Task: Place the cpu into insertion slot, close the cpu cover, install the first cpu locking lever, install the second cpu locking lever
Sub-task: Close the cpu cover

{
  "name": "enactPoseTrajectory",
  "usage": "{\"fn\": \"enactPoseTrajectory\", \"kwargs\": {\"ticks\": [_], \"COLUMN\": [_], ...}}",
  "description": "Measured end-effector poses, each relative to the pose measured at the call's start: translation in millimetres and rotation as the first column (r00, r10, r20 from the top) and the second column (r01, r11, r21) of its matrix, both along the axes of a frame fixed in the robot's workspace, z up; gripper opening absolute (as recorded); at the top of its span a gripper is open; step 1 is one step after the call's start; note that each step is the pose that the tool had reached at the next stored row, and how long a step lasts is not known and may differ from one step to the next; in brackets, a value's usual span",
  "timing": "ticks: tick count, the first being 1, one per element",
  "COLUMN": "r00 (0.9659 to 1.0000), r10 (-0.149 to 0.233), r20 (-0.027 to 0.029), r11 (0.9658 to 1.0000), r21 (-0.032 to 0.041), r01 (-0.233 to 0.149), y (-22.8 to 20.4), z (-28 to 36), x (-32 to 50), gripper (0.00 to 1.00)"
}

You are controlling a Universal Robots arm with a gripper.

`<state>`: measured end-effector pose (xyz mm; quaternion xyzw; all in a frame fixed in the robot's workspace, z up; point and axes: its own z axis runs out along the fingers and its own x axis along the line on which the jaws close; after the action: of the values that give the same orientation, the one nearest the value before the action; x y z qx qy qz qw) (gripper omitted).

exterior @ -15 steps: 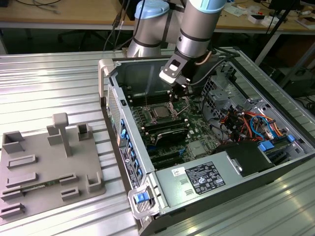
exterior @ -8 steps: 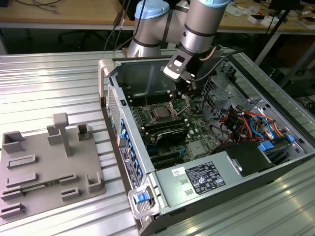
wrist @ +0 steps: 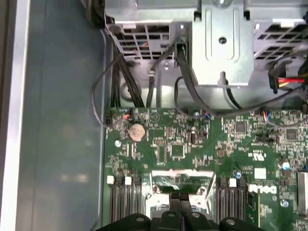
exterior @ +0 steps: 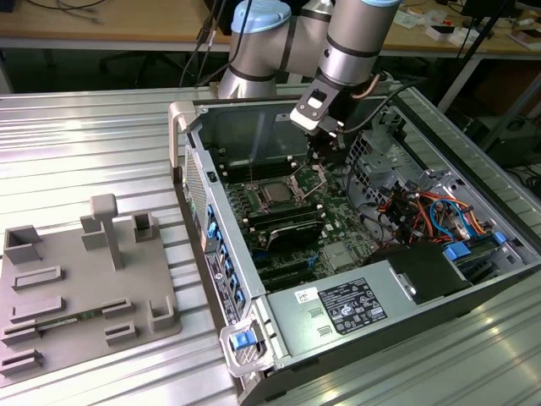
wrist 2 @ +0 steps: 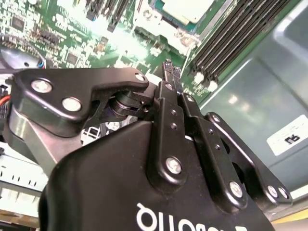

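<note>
- Closest to the lens in the second wrist view is the gripper (wrist 2: 172, 72). Its black linkage is folded and its two fingers are pressed together, with nothing I can make out between them.
- In the first wrist view those tips sit at the edge of the cpu cover (wrist: 192, 173). The cover stands raised on its hinge, and the green motherboard (wrist: 178, 144) shows through its cut-out. I cannot tell whether the tips touch the frame or hang just beside it.
- From where I stand, the cpu (exterior: 275, 193) lies flat in the insertion slot (exterior: 260, 200) inside the open computer case (exterior: 211, 254). It is just beside the gripper, towards the exterior view's left.
- My first worry is a slip. The cover is a thin metal frame and the closed fingers make a narrow point, so a push slightly off line could slide off it and land on the chip or the socket rim.
- A cover swung down too fast could clap onto the chip. If the chip is even slightly tilted in its seat, which I cannot judge from here, the contacts beneath could be bent.
- Black cables (wrist: 192, 101) hang near the drive cage (wrist: 224, 43), close to the wrist, and a wide sweep of the arm could snag them.
- The memory slots (wrist 2: 231, 38) run just beside the socket, so a sideways drift could knock their clips.
</note>
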<state>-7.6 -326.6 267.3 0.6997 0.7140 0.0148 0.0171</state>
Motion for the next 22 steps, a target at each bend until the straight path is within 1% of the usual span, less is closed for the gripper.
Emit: {"fn": "enactPoseTrajectory", "kwargs": {"ticks": [1, 2, 3, 7, 8, 9, 11, 12, 15, 16, 17, 19, 20, 21, 22], "r00": [1.0, 1.0, 1.0, 1.0, 1.0, 1.0, 1.0, 1.0, 1.0, 1.0, 1.0, 1.0, 1.0, 1.0, 0.9999], "r10": [0.0, 0.0, 0.0, 0.0, 0.0, 0.0, 0.0, 0.0, 0.0, 0.0, 0.0, 0.0, 0.0, 0.0, 0.0], "r20": [0.0, -0.0002, -0.0003, -0.0003, -0.0003, -0.0005, -0.0009, -0.001, -0.001, -0.001, -0.0011, -0.0027, -0.0055, -0.0099, -0.0121], "r11": [1.0, 1.0, 1.0, 1.0, 1.0, 1.0, 1.0, 1.0, 1.0, 1.0, 1.0, 1.0, 1.0, 1.0, 1.0], "r21": [0.0001, 0.0, 0.0, 0.0, 0.0001, 0.0, 0.0, 0.0, 0.0, 0.0, 0.0, -0.0001, 0.0, -0.0001, -0.0001], "r01": [0.0, 0.0, 0.0, 0.0, 0.0, 0.0, 0.0, 0.0, 0.0, 0.0, 0.0, 0.0, 0.0, 0.0, 0.0], "y": [0.4, 1.0, 1.4, 2.5, 2.9, 3.3, 3.7, 4.0, 4.0, 4.1, 4.0, 4.0, 4.0, 4.0, 4.0], "z": [0.0, 0.0, 0.1, 0.0, -0.9, -4.1, -8.1, -11.4, -18.4, -23.0, -25.8, -27.4, -28.1, -28.8, -29.0], "x": [4.6, 13.7, 19.8, 33.5, 37.7, 40.5, 44.6, 47.1, 47.6, 47.7, 47.6, 47.5, 47.1, 46.4, 45.9], "gripper": [0.11, 0.11, 0.11, 0.11, 0.11, 0.11, 0.11, 0.11, 0.11, 0.11, 0.11, 0.11, 0.11, 0.11, 0.11]}}
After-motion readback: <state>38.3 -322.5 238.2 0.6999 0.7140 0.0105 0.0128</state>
